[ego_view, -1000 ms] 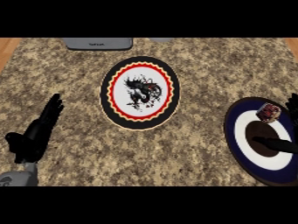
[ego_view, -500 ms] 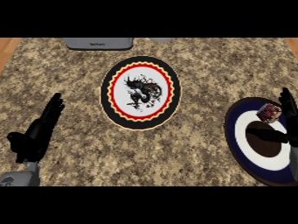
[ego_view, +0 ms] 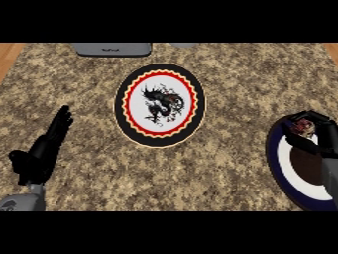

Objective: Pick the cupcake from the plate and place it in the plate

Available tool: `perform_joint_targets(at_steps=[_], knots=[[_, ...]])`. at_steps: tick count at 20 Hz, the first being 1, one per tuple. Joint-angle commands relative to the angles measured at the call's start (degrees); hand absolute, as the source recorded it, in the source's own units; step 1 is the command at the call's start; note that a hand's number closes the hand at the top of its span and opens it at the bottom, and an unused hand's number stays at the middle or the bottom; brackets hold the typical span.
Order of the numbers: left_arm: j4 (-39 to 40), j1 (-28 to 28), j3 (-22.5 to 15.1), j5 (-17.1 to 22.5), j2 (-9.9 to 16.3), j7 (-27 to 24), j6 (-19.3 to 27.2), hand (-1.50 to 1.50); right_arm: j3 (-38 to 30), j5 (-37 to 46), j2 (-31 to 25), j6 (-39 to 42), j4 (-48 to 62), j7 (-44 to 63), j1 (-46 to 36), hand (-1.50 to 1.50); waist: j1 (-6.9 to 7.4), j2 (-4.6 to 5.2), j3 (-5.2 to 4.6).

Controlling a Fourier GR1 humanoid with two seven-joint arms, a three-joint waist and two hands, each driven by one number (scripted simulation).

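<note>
The cupcake (ego_view: 304, 126) is seen at the far rim of the blue plate (ego_view: 280, 163), near the counter's right edge, with the right hand (ego_view: 323, 138) curled round it; it seems already pinched, though much of it is hidden. The dragon plate (ego_view: 160, 104) lies to the left, at the counter's middle. The left hand (ego_view: 45, 148) rests with straight fingers near the left edge.
</note>
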Motion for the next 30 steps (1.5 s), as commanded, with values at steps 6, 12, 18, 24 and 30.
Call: perform_joint_targets(at_steps=[6, 12, 18, 24, 30], knots=[[-1.28, 0.35, 0.94, 0.03, 0.62, 0.64, 0.51, 0.0, 8.38, 11.56, 4.92, -22.14, 8.12, 19.15, 12.11, 1.5, -2.08, -0.04, -1.13], [-0.85, 1.06, 1.4, 0.08, 1.04, 1.65, 0.64, 0.0, 11.12, 15.8, 6.67, -35.0, 2.94, 23.24, 11.57, 1.5, -3.33, -1.57, -1.27], [-1.01, 3.05, 1.29, -0.48, 0.66, 1.21, 1.38, 0.0, 14.9, 19.88, 11.24, -41.27, -2.41, 27.58, 11.51, 1.5, -3.84, -2.42, -1.29], [-1.44, 3.51, 2.35, 0.27, 1.53, 1.37, 0.96, 0.0, 17.69, 23.65, 14.45, -49.01, -9.44, 32.86, 10.39, 1.5, -4.28, -2.94, -1.22], [-1.13, 3.63, 1.95, 0.3, 1.02, 1.84, 0.88, 0.0, 20.86, 29.54, 18.06, -57.13, -16.08, 39.11, 8.96, 1.5, -5.17, -2.95, -1.21]])
